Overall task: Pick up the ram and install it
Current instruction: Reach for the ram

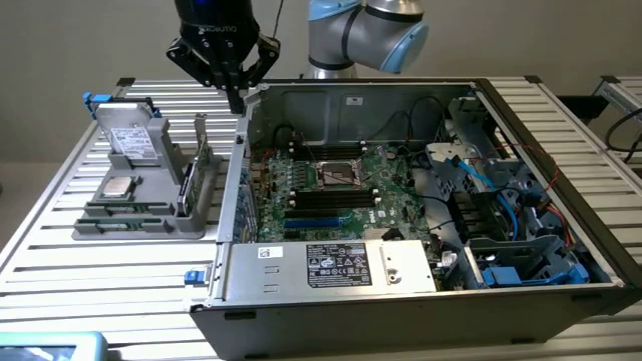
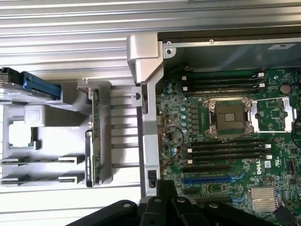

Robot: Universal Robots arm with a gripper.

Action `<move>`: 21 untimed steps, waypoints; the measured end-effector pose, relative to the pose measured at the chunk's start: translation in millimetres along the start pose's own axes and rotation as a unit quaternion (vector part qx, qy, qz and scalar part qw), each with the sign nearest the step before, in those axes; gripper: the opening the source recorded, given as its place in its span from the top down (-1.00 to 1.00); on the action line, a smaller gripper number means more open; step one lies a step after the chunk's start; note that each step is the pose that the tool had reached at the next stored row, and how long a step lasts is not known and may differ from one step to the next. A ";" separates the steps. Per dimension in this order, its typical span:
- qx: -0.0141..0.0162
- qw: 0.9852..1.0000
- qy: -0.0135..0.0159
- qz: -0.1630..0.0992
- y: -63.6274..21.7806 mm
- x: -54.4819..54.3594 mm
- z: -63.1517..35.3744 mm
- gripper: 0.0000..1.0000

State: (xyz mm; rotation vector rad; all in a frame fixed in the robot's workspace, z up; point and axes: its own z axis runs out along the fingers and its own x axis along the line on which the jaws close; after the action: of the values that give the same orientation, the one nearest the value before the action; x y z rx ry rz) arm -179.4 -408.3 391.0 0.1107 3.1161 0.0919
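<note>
One pincer: black two-fingered pincer (image 1: 237, 96), jaws pressed together, gripping nothing, above the rear corner of the case.
Ram: long thin green circuit-board stick (image 1: 125, 210), on edge in a front slot of the holder, well apart from the pincer.
Holder: grey plastic tray (image 1: 191, 214) on the slatted metal table (image 1: 60, 256), just beside the case at the exterior view's left.
Case: open grey metal computer case (image 1: 331, 98), green motherboard (image 1: 346, 199) inside, black memory slots (image 2: 225, 153) beside the square socket (image 2: 230, 115).
</note>
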 end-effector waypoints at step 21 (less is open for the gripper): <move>0.000 1.000 -0.001 0.000 -10.9 94.9 14.7 0.79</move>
State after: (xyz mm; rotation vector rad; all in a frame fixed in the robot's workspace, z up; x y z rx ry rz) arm -274.5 -411.5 373.8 0.1103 3.1140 0.0919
